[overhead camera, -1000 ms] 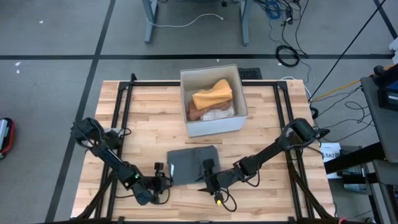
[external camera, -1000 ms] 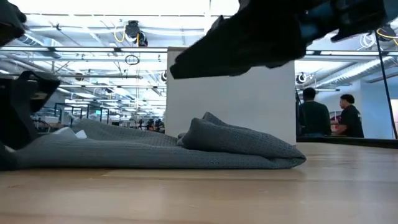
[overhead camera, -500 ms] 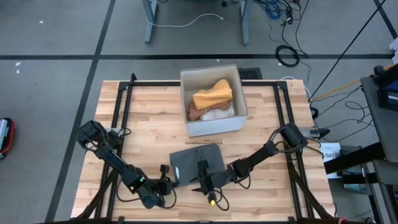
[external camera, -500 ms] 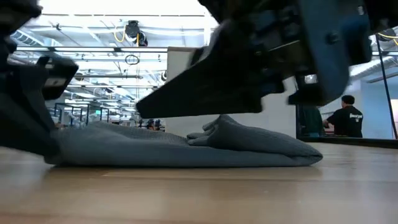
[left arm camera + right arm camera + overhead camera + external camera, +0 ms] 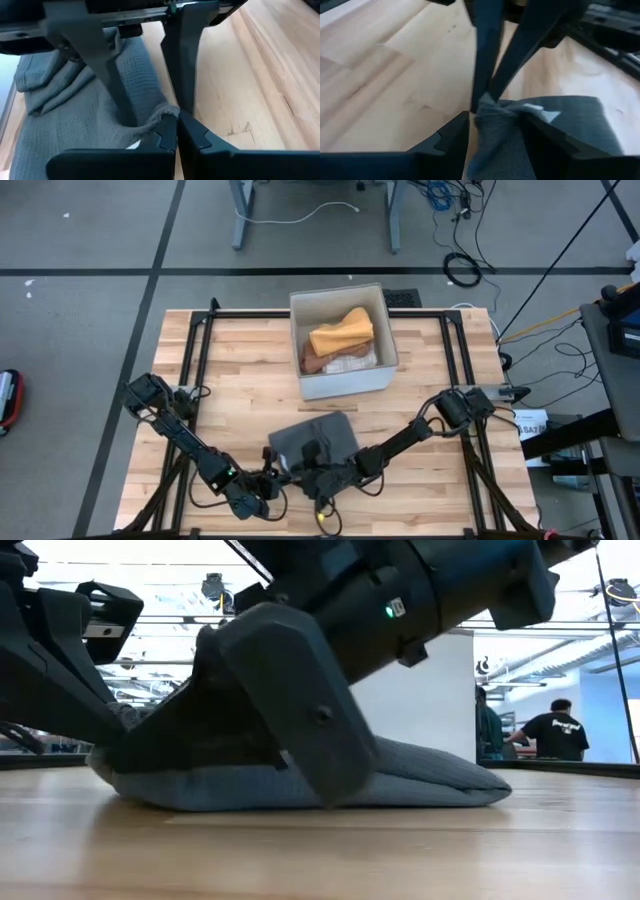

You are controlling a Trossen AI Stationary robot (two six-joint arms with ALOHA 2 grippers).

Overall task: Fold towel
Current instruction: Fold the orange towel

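Compared with a second ago, we see the left gripper (image 5: 176,131) has snapped closed and is now pinching the near corner of the grey towel (image 5: 318,444), which sits folded on the front middle of the table. The right gripper (image 5: 492,131) has slid over toward that same corner and straddles the cloth with its fingers spread, not clamped. Surface is a butcher-block wooden table (image 5: 240,370) with a white bin (image 5: 343,378) of orange and brown cloths behind the towel. Behind the table we can spot two people (image 5: 548,730) standing in the workshop.
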